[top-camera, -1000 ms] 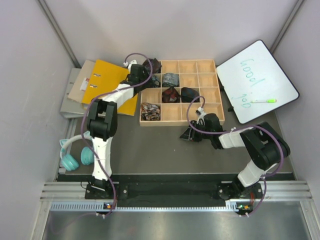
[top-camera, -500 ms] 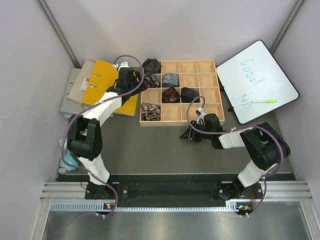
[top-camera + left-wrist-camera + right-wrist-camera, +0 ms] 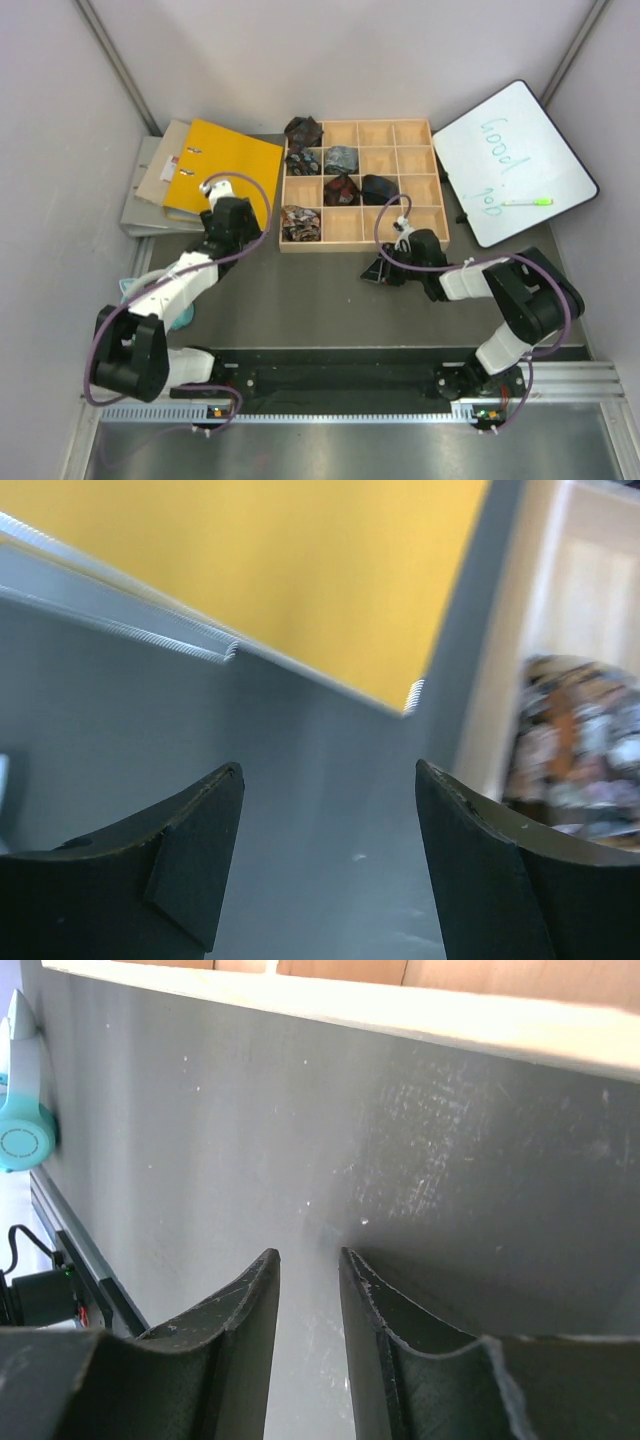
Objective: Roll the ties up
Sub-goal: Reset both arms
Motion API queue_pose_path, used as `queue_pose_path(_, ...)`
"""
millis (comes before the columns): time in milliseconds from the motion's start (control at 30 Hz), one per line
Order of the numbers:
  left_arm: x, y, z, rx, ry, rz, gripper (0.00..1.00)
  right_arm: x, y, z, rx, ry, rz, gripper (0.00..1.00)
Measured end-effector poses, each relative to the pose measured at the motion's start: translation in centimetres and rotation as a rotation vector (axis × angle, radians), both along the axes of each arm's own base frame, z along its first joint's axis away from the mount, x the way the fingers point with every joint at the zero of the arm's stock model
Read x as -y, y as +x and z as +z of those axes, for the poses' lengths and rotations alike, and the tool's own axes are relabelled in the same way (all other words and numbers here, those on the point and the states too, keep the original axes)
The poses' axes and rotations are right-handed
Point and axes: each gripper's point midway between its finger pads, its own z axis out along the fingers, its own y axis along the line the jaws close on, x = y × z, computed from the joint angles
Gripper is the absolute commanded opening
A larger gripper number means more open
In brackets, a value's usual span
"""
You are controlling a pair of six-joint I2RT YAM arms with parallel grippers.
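A wooden compartment tray (image 3: pixel 412 183) holds several rolled ties: a dark floral one (image 3: pixel 303 131) in the left column's second cell from the back, then grey-blue (image 3: pixel 341 158), maroon (image 3: pixel 341 188), black (image 3: pixel 378 187) and brown-patterned (image 3: pixel 300 223) bundles. My left gripper (image 3: pixel 236 212) hovers left of the tray, by the yellow folder's corner. Its jaws stand wide open and empty (image 3: pixel 330 770), with the brown-patterned tie (image 3: pixel 580 750) blurred at the right. My right gripper (image 3: pixel 375 272) rests low on the table just in front of the tray. Its fingers (image 3: pixel 308 1253) stand a narrow gap apart with nothing between them.
A yellow folder (image 3: pixel 222 160) lies on grey binders at the back left. A whiteboard (image 3: pixel 515 160) with a green marker (image 3: pixel 527 202) leans at the right. Teal headphones (image 3: pixel 145 320) lie near the left arm. A metal rail (image 3: pixel 330 385) runs along the near edge.
My left arm has drawn back from the second cell from the back in the tray's left column, toward the near left, gripper still open. The dark floral tie stays in that cell. The right arm has not moved.
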Motion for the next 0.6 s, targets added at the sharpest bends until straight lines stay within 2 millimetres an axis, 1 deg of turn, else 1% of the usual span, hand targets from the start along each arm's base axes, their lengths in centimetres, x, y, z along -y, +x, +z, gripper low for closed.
queue_pose_path(67,-1.4,-1.5,-1.5,-0.002,0.044,0.031,0.72,0.1,-0.1,0.0,0.002,0.0,0.0,0.34)
queue_pose_path(167,-3.0,-3.2,-3.5,0.007,0.095,0.069,0.66,0.1,-0.3,0.1,0.004,0.001,-0.001,0.35)
queue_pose_path(200,-3.4,-3.9,-4.4,0.011,0.112,0.072,0.56,0.1,-0.3,0.1,0.004,0.001,0.0,0.35)
queue_pose_path(233,-3.9,-5.0,-5.5,-0.003,0.141,0.061,0.55,0.2,-0.3,0.1,0.005,0.001,-0.001,0.35)
queue_pose_path(300,-4.1,-5.5,-6.0,-0.002,0.167,0.031,0.55,0.2,-0.4,0.1,0.004,0.001,0.0,0.36)
queue_pose_path(333,-4.1,-5.5,-5.9,0.022,0.182,0.006,0.58,0.2,-0.4,0.1,0.004,0.002,0.0,0.37)
queue_pose_path(400,-4.0,-5.3,-5.5,0.063,0.206,-0.026,0.59,0.2,-0.4,0.1,0.004,0.002,0.001,0.37)
queue_pose_path(467,-4.2,-4.9,-5.3,0.106,0.23,-0.029,0.59,0.2,-0.4,0.1,0.004,0.003,0.002,0.37)
queue_pose_path(533,-4.5,-4.8,-5.4,0.13,0.243,-0.019,0.52,0.2,-0.5,0.1,0.006,0.004,0.002,0.37)
queue_pose_path(600,-4.7,-4.9,-6.1,0.14,0.253,-0.017,0.51,0.3,-0.6,0.1,0.008,0.004,0.002,0.37)
